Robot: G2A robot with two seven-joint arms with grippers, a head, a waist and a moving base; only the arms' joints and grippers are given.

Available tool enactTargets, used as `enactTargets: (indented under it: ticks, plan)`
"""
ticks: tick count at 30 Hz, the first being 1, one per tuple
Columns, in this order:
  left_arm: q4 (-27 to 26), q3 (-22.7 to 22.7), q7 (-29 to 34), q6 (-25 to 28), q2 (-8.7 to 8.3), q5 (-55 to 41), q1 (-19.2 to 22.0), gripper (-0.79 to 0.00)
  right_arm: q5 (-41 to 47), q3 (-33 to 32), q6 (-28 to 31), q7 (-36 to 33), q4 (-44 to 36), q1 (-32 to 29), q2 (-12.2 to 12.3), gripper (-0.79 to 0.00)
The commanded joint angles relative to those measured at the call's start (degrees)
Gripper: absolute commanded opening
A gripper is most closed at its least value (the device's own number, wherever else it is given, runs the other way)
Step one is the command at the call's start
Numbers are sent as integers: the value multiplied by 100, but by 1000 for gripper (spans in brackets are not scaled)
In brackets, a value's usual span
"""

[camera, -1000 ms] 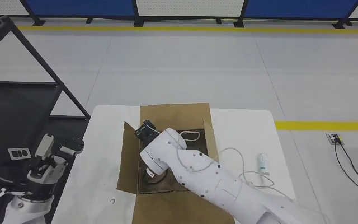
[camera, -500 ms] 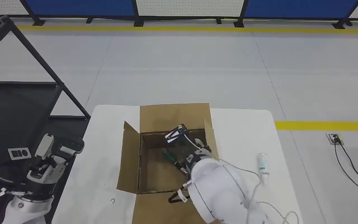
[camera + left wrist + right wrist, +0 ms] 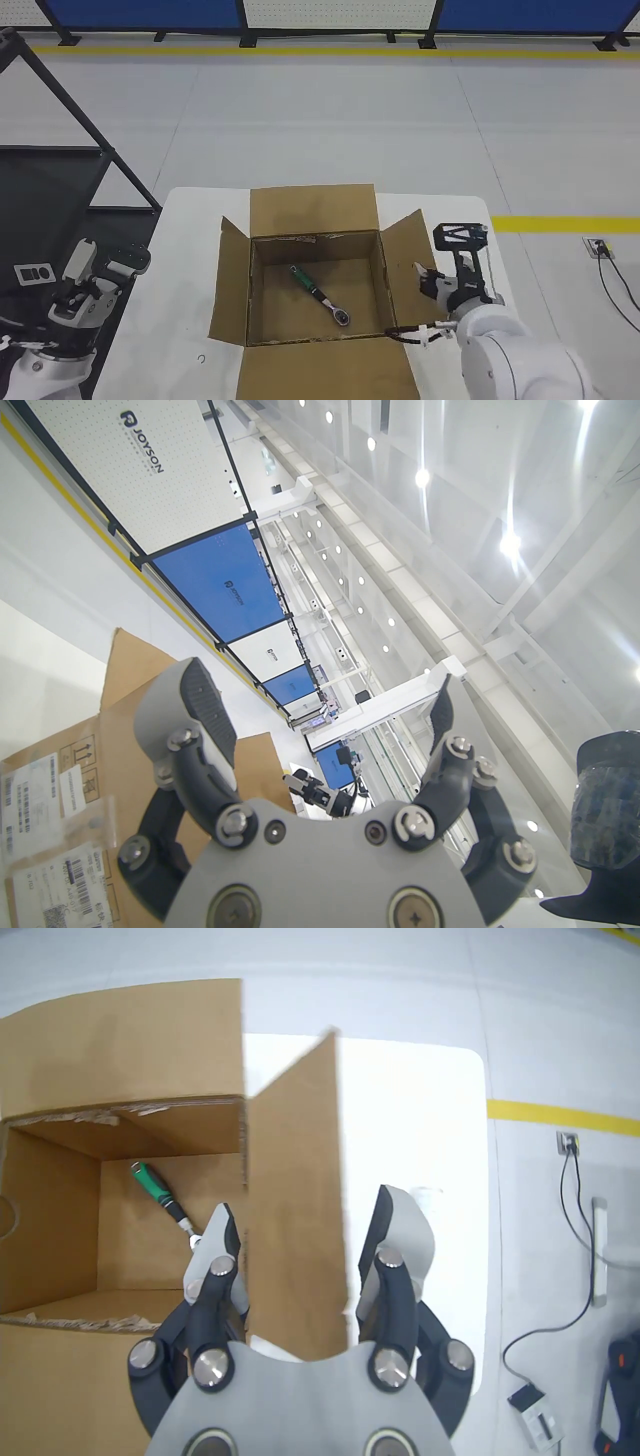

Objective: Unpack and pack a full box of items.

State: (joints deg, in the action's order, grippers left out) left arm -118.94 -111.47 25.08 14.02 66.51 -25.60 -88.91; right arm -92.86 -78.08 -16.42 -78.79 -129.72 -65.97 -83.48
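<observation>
My right pincer (image 3: 305, 1208) hangs spread and empty just outside the box (image 3: 312, 208), over its right flap (image 3: 295, 1168). My left pincer (image 3: 320, 680), also spread, sits well off the box's left side. The wrench (image 3: 320, 294) lies flat on the box floor. To fetch it, I reckon I should clear the flap first (it would snag), then close across the green handle. A second ago my right arm was deep inside the box, and now it's out.

A dark logo word stands on the white panel (image 3: 142, 450), and a smaller one on the blue panel (image 3: 234, 592). The box (image 3: 125, 680) flap carries printed handling arrows (image 3: 82, 754) and barcode labels (image 3: 30, 780); their small print is too blurred to read.
</observation>
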Motion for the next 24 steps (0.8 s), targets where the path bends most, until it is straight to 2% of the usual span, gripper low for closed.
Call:
enactTargets:
  ticks: [1,8,15,18,22,24]
  plan:
    - [0,0,0,0,0,0,0,0,104,-300,-76,81,33,-119,6,-114]
    - [0,0,0,0,0,0,0,0,741,-1163,-150,437,670,-294,27,-95]
    - [0,0,0,0,0,0,0,0,1827,-2047,-65,1246,1127,-490,54,-95]
    - [0,0,0,0,0,0,0,0,1807,-2184,19,1190,1430,-456,86,-65]
    - [0,0,0,0,0,0,0,0,1698,-2155,183,1063,2081,-182,128,-74]
    - [0,0,0,0,0,0,0,0,1814,-2113,458,1068,2451,-26,149,-65]
